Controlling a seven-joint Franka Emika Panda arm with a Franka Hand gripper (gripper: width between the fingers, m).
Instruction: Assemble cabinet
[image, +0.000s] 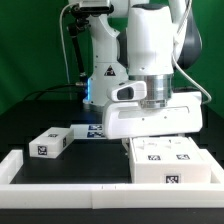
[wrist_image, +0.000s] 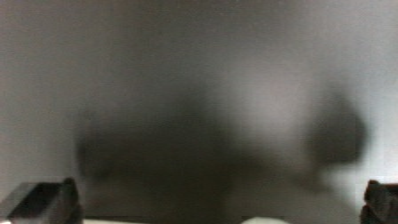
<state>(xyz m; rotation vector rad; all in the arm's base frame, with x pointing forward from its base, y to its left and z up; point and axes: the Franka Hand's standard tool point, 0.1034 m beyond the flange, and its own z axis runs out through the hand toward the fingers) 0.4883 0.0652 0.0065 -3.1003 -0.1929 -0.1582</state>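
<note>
Black table (image: 25, 120) lies under everything, with a green curtain (image: 30, 50) behind. The gripper (wrist_image: 214, 205) points down with its two fingers (wrist_image: 45, 200) spread wide apart. The wrist view shows only a grey blur between them. Just below the gripper sits the cabinet's big white box (image: 172, 162), with tags on top. I cannot tell if they touch. A small white block (image: 50, 143) lies well apart, toward the exterior view's left. A low white rail (image: 70, 190) runs along the front.
</note>
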